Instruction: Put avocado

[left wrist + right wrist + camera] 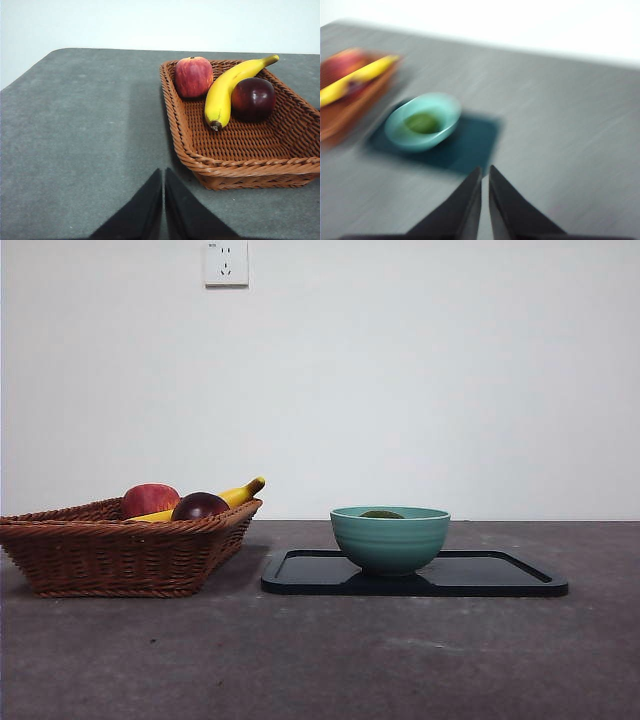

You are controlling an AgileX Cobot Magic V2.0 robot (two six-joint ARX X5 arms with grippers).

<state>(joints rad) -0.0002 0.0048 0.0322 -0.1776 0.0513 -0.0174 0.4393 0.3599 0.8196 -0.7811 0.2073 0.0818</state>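
Sitting inside round ribbed teal bowl (389, 538): avocado (381, 514), dull dark green, only top showing over rim. Bowl on flat glossy black tray (500, 576) on matte grey table (320, 660). Beside tray, woven brown wicker basket (110, 550) holding red apple (193, 76), curved yellow banana (225, 90), glossy dark purple fruit (253, 98). Left gripper (163, 172) jaws pressed together, holding nothing, near basket. Right gripper (485, 170) jaws nearly touching, empty, apart from bowl; view blurred
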